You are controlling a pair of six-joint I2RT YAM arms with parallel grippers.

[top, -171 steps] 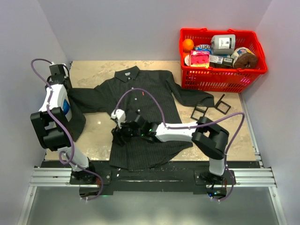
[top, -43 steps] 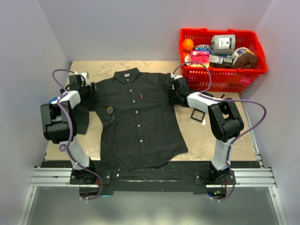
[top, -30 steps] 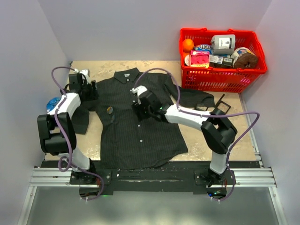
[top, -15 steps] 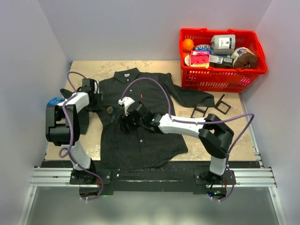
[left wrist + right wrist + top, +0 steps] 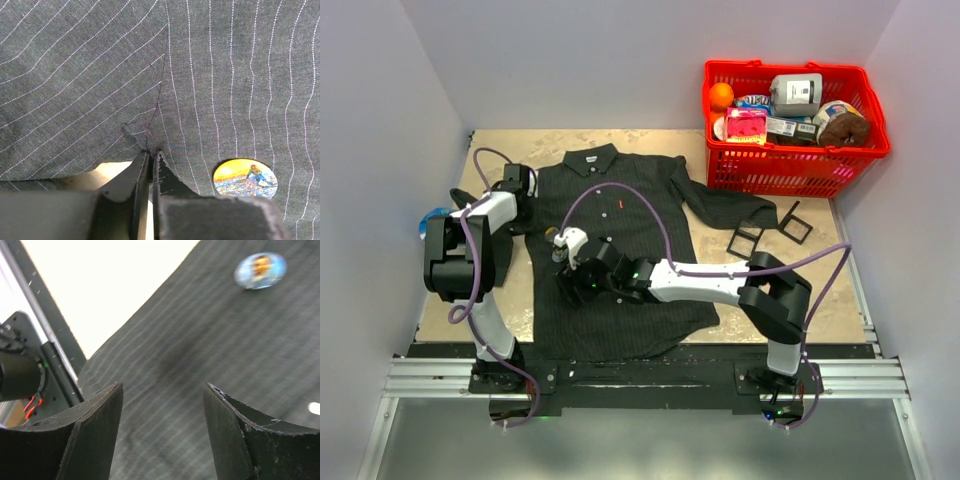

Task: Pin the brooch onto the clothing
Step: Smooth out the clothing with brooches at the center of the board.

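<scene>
A: Left gripper (image 5: 150, 156) state?
B: Pinched shut on a thin fold of shirt (image 5: 630, 325) where sleeve meets body. Lying spread out, front up.
A: Right gripper (image 5: 162, 387)?
B: Spread wide, empty, hovering over the lower front.
A: Risks?
B: Dragging or bunching the whole shirt with any tug; losing such a skimpy pinch. Brooch (image 5: 245, 178): on the chest beside that pinch, liable to slide. Cannot tell whether fastened.
</scene>
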